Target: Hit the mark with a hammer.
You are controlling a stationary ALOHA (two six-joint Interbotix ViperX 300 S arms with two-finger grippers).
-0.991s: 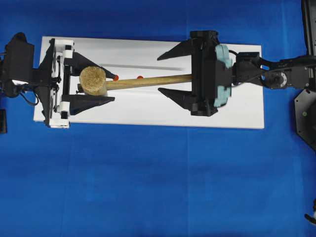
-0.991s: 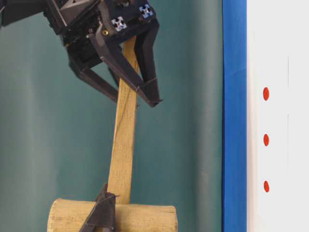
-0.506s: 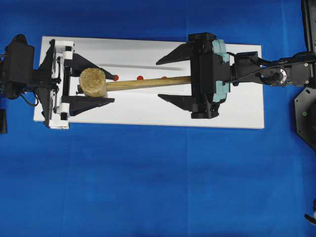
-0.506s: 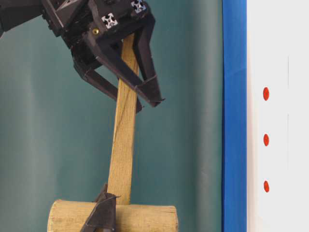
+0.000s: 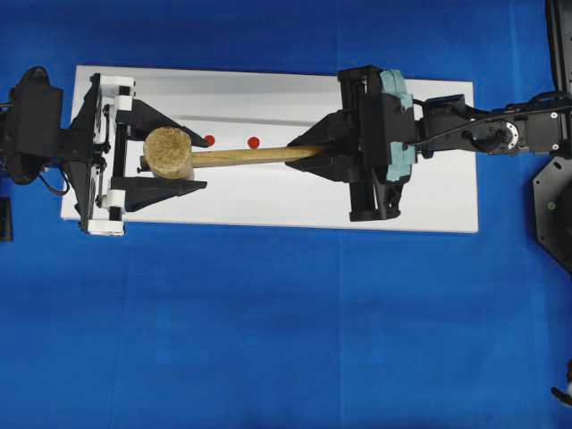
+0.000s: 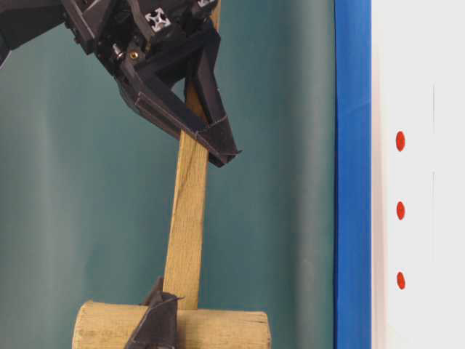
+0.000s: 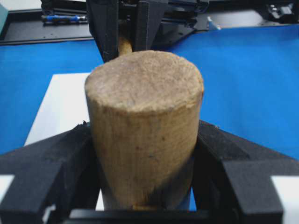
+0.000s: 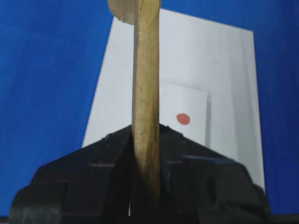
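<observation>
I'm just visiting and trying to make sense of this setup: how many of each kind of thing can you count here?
Wooden hammer: 1
Robot grippers, left gripper and right gripper: 2
White board: 1
Red dots on the board, seen from table level: 3
Blue cloth: 1
Total: 8

**Blue table, white board on top**

Table [image 5: 268, 340] w/ blue cover fills the overhead view. White rect. board [image 5: 268, 201] lies flat on it, long side running left-right, upper half of view. Two red dots [image 5: 254, 141] visible on the board in overhead view; table-level view shows three in a row. Nothing else seen resting directly on the blue surface.
</observation>
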